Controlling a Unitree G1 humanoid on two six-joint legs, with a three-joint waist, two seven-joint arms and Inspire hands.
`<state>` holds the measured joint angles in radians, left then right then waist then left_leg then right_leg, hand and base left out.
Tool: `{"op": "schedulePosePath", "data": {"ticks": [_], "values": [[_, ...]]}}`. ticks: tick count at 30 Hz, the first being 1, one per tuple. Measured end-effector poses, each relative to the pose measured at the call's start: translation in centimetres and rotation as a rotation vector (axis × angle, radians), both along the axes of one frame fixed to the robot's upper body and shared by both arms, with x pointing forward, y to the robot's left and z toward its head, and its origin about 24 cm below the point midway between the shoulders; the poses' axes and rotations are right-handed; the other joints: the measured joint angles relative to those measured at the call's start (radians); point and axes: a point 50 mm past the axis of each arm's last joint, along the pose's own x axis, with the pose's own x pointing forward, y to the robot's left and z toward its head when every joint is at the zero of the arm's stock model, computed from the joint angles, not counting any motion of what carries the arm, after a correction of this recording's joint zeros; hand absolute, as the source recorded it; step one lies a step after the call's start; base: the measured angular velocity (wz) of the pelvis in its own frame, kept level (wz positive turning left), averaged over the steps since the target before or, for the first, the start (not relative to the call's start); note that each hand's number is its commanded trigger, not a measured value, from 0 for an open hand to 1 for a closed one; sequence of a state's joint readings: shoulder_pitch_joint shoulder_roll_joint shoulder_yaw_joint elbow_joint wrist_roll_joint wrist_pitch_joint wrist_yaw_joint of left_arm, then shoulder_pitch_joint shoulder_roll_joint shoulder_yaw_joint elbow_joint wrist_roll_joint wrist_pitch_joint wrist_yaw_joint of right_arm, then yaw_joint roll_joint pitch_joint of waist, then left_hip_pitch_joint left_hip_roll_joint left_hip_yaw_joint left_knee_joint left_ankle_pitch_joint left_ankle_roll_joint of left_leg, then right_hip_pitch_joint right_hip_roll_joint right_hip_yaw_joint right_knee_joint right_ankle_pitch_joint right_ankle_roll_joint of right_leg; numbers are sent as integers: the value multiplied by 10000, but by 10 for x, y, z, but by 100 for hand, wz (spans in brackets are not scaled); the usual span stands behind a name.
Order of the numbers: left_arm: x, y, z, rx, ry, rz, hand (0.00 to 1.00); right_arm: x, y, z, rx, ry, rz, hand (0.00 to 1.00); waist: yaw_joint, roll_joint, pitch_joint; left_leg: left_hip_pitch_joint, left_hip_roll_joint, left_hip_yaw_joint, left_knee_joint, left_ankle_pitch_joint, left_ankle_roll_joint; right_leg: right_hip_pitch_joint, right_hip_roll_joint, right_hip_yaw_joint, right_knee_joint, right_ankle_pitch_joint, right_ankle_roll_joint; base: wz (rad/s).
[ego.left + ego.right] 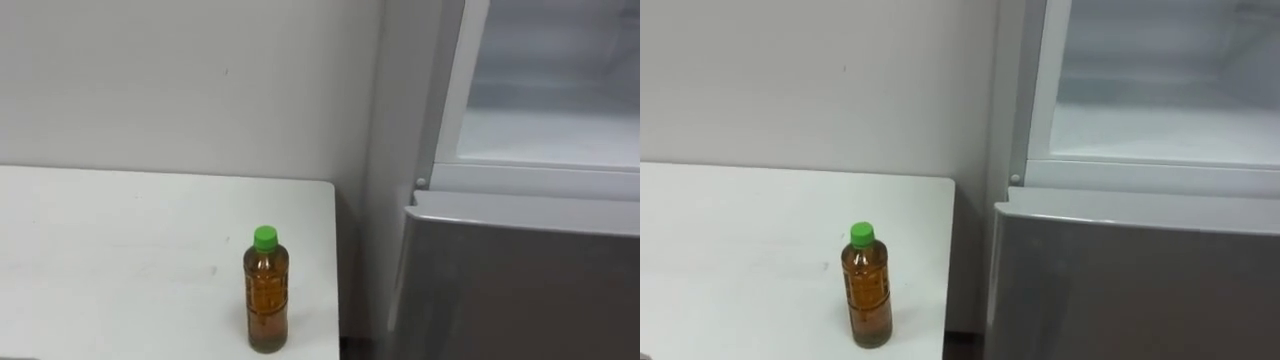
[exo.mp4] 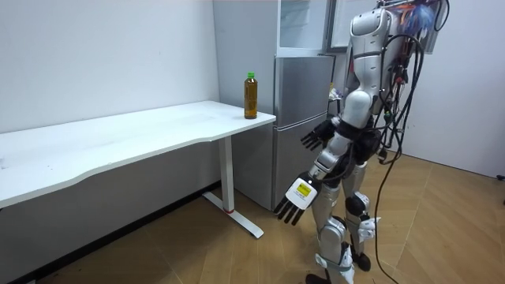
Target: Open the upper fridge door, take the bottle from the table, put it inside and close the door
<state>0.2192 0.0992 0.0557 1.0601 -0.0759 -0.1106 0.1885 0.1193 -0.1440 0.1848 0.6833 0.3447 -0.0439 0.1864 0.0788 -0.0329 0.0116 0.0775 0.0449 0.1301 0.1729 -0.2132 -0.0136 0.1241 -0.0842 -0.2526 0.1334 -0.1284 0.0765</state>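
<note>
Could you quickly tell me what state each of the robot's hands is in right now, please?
Left hand: open, fingers straight, holding nothing.
Right hand: open, fingers spread, holding nothing.

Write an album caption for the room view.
Robot by the fridge, left hand and right hand open, empty; green-capped bottle upright on the table.

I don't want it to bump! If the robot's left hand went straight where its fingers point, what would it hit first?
Probably the wooden floor: the left hand points down at it, with nothing seen between.
</note>
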Motion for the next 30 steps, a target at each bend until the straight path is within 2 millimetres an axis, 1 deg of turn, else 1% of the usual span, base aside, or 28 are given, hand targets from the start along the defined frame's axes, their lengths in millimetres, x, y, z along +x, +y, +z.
{"op": "schedulePosePath", "data": {"ticks": [4, 9, 14, 17, 18, 21, 23, 28, 30], "values": [[-1, 0, 0, 5, 25, 3, 0, 19, 9, 20, 248, -1188, 293, 0, 84, -5, -7, 2, -3, -4, 8, 1, 1, -15, 1, 0, 0, 0, 0, 0], [-3, 2, 0, 21, 196, 20, 0, 31, 24, 37, 603, -2086, 855, 0, 104, 7, -15, -12, -8, -26, 47, 1, 1, -8, -1, -3, 3, 0, 0, 0], [-6, 4, 0, 66, 391, -55, 0, 45, 35, 60, 935, -3252, 1256, 0, 105, 33, -39, -109, -12, -77, 115, 1, 1, -50, -3, 7, 4, 0, 0, 2], [-9, 5, -1, 77, 478, -56, 0, 49, 39, 71, 1084, -3731, 1390, 0, 112, 72, -64, -150, -12, -86, 145, 1, 1, -70, -2, 7, 3, 0, 0, 0], [-11, 5, -1, 99, 550, -113, 0, 51, 41, 75, 1137, -3948, 1469, 0, 108, 99, -86, -149, -13, -91, 154, 1, 1, -67, -2, 3, 3, 0, -1, 0], [-16, 4, -1, 185, 710, -384, 0, 55, 44, 86, 1455, -4436, 1485, 0, 116, 138, -117, -145, -15, -105, 179, 1, 1, -51, -3, -3, 5, 1, -2, 0], [-17, 4, -1, 186, 761, -413, 0, 57, 45, 92, 1781, -4658, 1465, 0, 141, 149, -116, -141, -15, -103, 173, 1, 1, -39, -3, 9, 5, 1, -2, 0], [-17, 3, -2, 242, 891, -733, 0, 64, 52, 115, 2420, -5647, 1710, 0, 163, 214, -109, -150, -15, -96, 166, 2, 1, -40, -4, 12, 9, 1, -2, 0], [-17, 2, -2, 276, 947, -944, 0, 64, 53, 119, 2545, -5791, 1750, 0, 163, 245, -100, -150, -15, -96, 166, 3, 1, -41, -6, 12, 10, 1, -2, 0]]}}
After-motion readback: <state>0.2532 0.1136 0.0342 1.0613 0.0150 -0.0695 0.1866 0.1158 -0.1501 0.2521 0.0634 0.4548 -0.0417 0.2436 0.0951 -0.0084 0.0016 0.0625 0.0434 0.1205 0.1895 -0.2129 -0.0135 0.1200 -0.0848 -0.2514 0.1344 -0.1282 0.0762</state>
